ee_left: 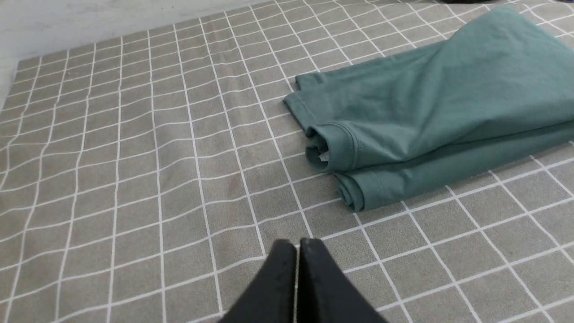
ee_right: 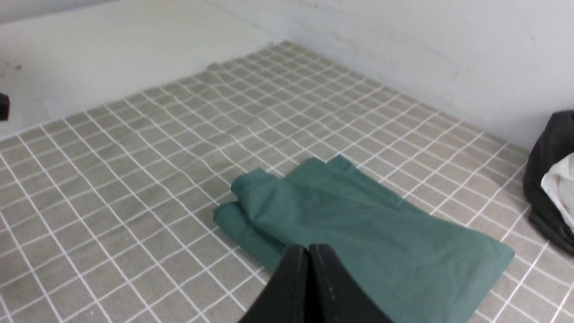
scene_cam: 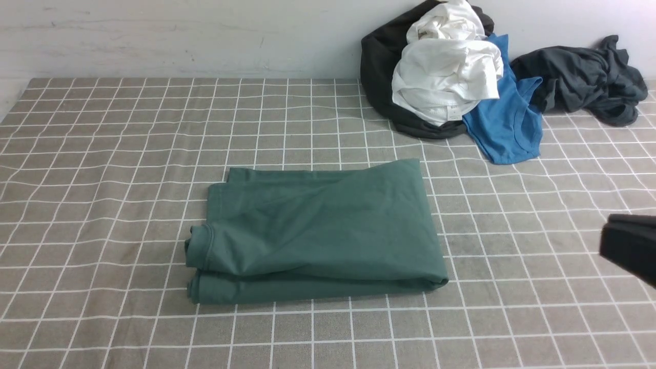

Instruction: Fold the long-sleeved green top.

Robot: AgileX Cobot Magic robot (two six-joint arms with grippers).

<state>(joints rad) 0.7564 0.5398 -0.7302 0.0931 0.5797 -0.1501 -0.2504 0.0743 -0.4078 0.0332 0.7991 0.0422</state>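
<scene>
Top [scene_cam: 318, 230] folded mid-table, apart from both tools: left tool [ee_left: 297, 244], right tool [ee_right: 308, 249] clenched, empty.

The checked tablecloth [scene_cam: 102, 205] bears the folded green top [scene_cam: 318, 230] and heaped clothes [scene_cam: 451, 77].

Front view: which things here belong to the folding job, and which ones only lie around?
Belong to the job:
- green long-sleeved top, folded on the checked tablecloth

Only lying around, by the wall:
- black garment
- white garment
- bright blue garment
- dark grey garment
</scene>
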